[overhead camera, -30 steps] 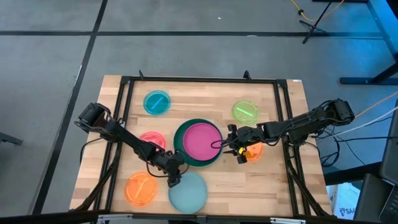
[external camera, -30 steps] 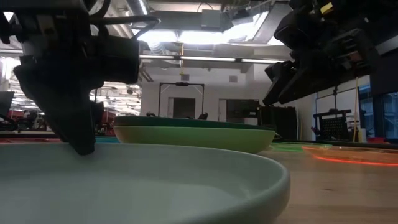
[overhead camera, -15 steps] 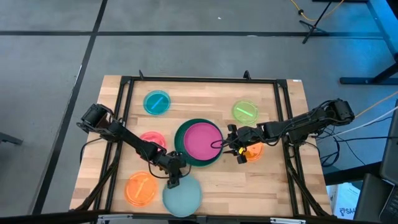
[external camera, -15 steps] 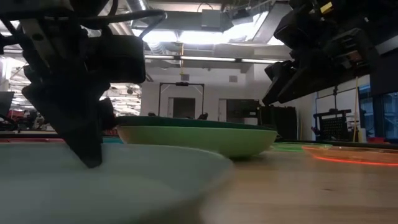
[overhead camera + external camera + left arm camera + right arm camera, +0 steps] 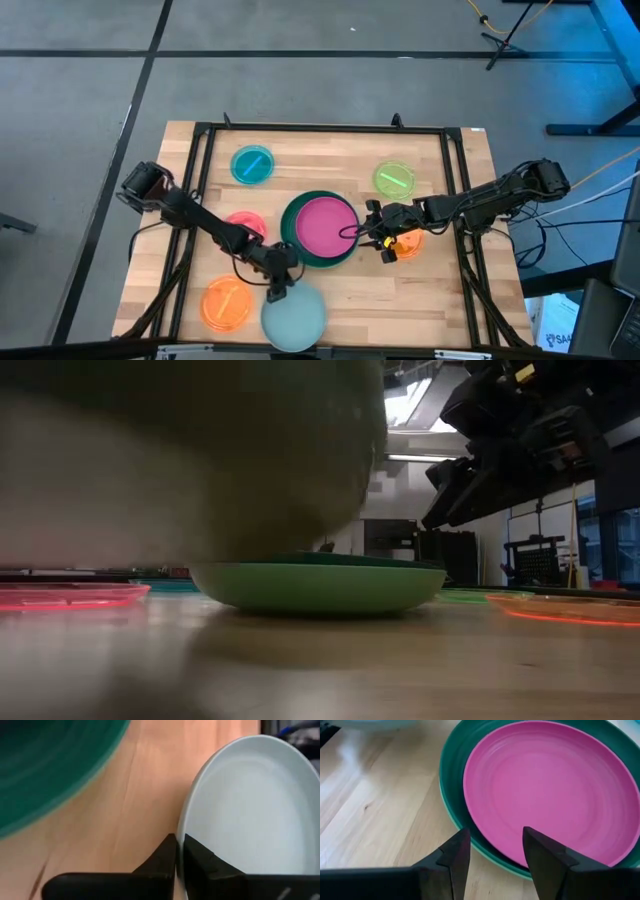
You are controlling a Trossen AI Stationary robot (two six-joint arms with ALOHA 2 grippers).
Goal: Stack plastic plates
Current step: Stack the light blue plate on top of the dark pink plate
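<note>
Gripping the rim of the pale blue plate (image 5: 294,318), the left gripper (image 5: 277,291) has its 2 fingers (image 5: 165,862) pressed together on that edge, 1 on each face of the rim, as the left wrist view shows. This plate sits at the near edge of the wooden table (image 5: 440,290), and in the low view it fills the upper left of the picture as a blurred pale mass (image 5: 190,455), raised off the tabletop.

At the table's middle the magenta plate (image 5: 323,226) lies inside the dark green plate (image 5: 291,243), which in turn rests in the mint green plate (image 5: 315,588); the low view shows the mint rim beneath the dark one. The right gripper (image 5: 374,232) hovers just beside this stack on its right side, fingers (image 5: 545,857) apart and clamped on nothing, with the magenta plate and the dark green rim framed between them in the right wrist view.

5 small plates lie singly around the stack: a translucent cyan plate (image 5: 252,165) at the far left, a lime plate (image 5: 394,179) at the far right, a red-pink plate (image 5: 243,224) left of the stack and partly under the left arm, 1 orange plate (image 5: 226,304) at the near left beside the pale blue plate, and another orange plate (image 5: 407,242) partly hidden under the right gripper.
</note>
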